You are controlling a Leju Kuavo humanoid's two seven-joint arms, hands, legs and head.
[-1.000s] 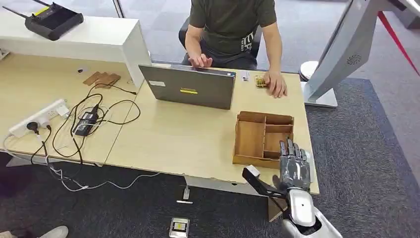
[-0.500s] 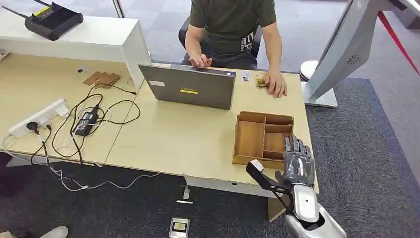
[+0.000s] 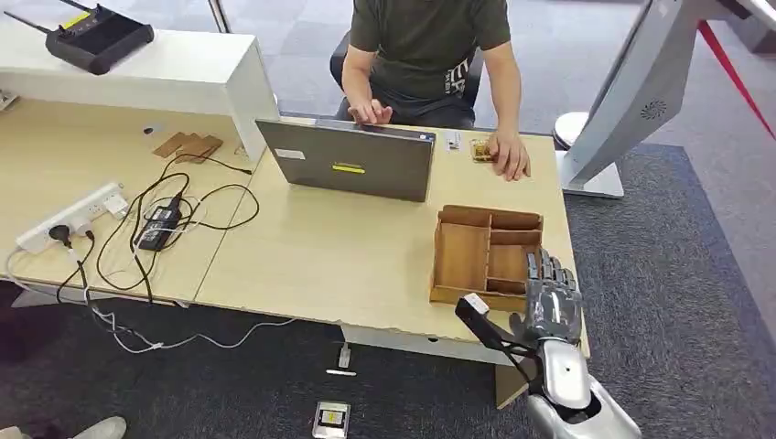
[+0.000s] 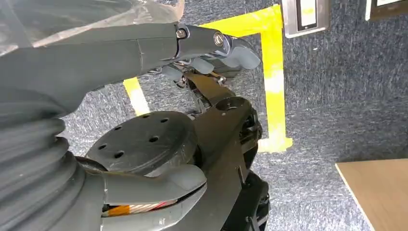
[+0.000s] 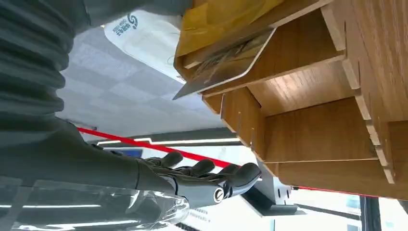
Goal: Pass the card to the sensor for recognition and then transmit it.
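While your right robot hand [image 3: 551,300] hovers at the near right corner of the tabletop [image 3: 348,256], fingers spread and extended and holding nothing, the card [image 5: 226,65] lies just ahead of it inside the wooden organiser tray [image 3: 487,256]. From the right wrist view you can see the card propped at a slant in one end compartment, one edge jutting past the compartment's rim, with a yellow packet [image 5: 226,14] tucked behind it. Its long side seems to run along the compartment wall, so I judge that you need to bring the fingers in over that rim and pinch the free edge rather than press down flat.

Your right robot hand is plainly the nearer one. The left robot hand [image 4: 211,48] hangs low over the carpet with fingers extended and holding nothing, well away from the tray.

Mind the tray's thin dividers: the fingertips sit just beside the tray's near right wall, and a push could slide the whole tray. Beyond it, a person [image 3: 430,46] sits at the far edge behind a laptop [image 3: 352,165], one hand resting near a small item on the tabletop. I cannot tell from these views which object is the sensor. Cables and a power strip [image 3: 69,215] lie far to the left, out of your path.
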